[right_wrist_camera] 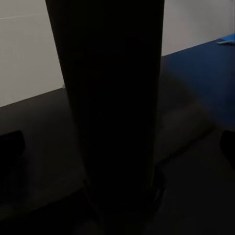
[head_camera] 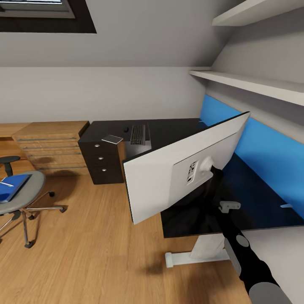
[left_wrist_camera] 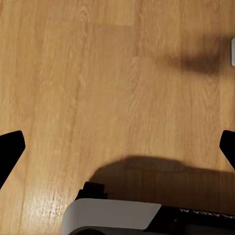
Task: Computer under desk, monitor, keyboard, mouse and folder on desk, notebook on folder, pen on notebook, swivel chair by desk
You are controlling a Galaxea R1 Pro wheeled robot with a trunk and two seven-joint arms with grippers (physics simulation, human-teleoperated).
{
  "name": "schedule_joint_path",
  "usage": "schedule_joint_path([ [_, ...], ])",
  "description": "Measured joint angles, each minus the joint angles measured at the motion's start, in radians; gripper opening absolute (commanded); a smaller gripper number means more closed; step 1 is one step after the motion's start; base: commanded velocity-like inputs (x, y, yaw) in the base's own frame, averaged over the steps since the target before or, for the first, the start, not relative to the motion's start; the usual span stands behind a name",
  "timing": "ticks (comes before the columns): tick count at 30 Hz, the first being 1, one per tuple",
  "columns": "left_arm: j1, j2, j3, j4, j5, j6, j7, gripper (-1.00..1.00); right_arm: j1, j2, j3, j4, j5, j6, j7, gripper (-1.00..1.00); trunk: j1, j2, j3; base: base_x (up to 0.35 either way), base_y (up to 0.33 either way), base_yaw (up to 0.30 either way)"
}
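Note:
The monitor point(head_camera: 169, 177) stands tilted over the black desk point(head_camera: 177, 131), white back toward me. My right gripper point(right_wrist_camera: 117, 147) is open, its fingers point(right_wrist_camera: 11, 147) straddling the black monitor stem point(right_wrist_camera: 112, 88) without touching it. On the dark drawer unit beyond the desk lie the keyboard point(head_camera: 138, 134), the small dark mouse point(head_camera: 126, 128) and a grey notebook point(head_camera: 112, 139). At far left the swivel chair point(head_camera: 31, 190) carries the blue folder point(head_camera: 14, 185) with the white pen point(head_camera: 6, 184) on it. Over bare floor, my left gripper point(left_wrist_camera: 117, 147) hangs open. The computer is out of view.
A light wooden drawer chest point(head_camera: 52, 145) and a dark drawer unit point(head_camera: 101, 164) stand along the far wall. The desk's blue back panel point(head_camera: 270, 147) and white shelves point(head_camera: 253, 84) rise at right. Its white leg point(head_camera: 202, 251) meets the wooden floor point(head_camera: 97, 236).

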Motion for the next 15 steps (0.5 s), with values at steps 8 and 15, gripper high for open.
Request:
schedule_joint_path([
  [8,0.0,0.0,0.0,0.001,0.0,0.0,0.0,1.0,0.0,-0.002,-0.001,0.0,0.0,0.0,-0.001,1.0,0.0,0.0,0.0,0.135,0.0,0.0],
  [15,0.0,0.0,0.0,0.0,0.0,0.0,0.0,1.0,0.0,-0.004,-0.004,0.0,0.0,0.0,-0.001,1.0,0.0,0.0,0.0,0.034,0.0,0.0],
])
